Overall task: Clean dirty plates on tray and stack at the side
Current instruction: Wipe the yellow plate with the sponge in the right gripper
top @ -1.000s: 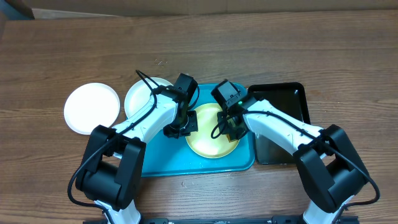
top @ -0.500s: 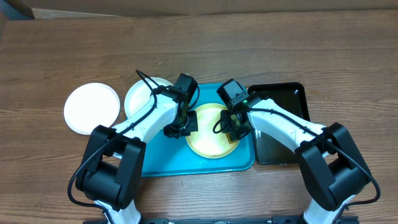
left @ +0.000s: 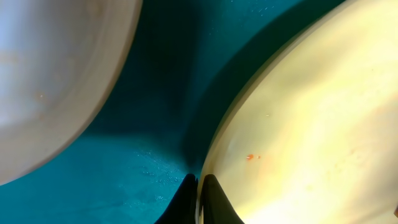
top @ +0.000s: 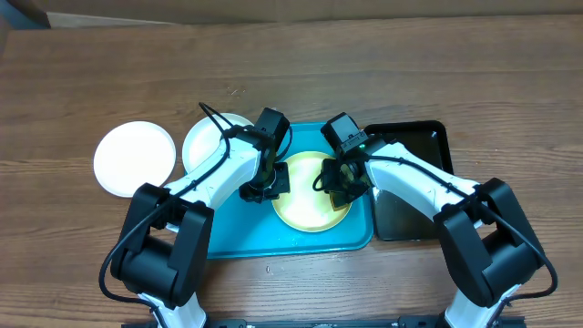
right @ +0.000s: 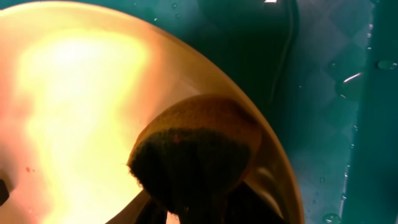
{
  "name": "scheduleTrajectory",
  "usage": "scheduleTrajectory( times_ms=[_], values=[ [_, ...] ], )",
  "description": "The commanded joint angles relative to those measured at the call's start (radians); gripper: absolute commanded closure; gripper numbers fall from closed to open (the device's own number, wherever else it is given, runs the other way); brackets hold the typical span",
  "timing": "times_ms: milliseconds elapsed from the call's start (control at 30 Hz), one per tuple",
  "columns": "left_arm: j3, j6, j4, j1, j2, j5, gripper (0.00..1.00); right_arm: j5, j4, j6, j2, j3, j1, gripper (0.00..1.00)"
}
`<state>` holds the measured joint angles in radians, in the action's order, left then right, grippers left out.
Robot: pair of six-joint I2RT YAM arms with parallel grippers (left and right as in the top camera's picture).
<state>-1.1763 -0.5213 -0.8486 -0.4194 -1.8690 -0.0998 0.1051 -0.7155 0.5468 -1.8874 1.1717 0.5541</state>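
Note:
A pale yellow-green plate (top: 310, 208) lies on the turquoise tray (top: 246, 228). My left gripper (top: 265, 186) is at the plate's left edge. In the left wrist view this gripper (left: 198, 182) is shut on the plate's rim (left: 211, 155), and a small orange speck (left: 250, 157) shows on the plate. My right gripper (top: 340, 186) is over the plate's right side. In the right wrist view it (right: 189, 202) is partly open at a dark green and yellow sponge (right: 196, 149) that rests on the plate (right: 74, 93). One white plate (top: 211, 143) overlaps the tray's left rim. Another white plate (top: 135, 158) lies on the table.
A glossy black tray (top: 419, 187) stands right of the turquoise one, under my right arm. Both arms cross over the turquoise tray from the front. The wooden table (top: 383, 73) stretches behind the trays.
My right gripper with the sponge has shifted a little to the right across the plate. The left gripper and the plates have not moved.

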Motion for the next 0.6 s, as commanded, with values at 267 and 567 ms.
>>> scheduleTrajectory(
  times_ms=[267,567],
  values=[
    [-0.01,-0.006,-0.008,-0.009,0.022,0.029,0.94,0.001,-0.054,0.004,-0.024,0.044,-0.002,0.94],
    [-0.01,-0.006,-0.01,-0.009,0.022,0.03,0.94,-0.05,-0.066,0.09,-0.044,0.019,-0.002,0.96]
  ],
)
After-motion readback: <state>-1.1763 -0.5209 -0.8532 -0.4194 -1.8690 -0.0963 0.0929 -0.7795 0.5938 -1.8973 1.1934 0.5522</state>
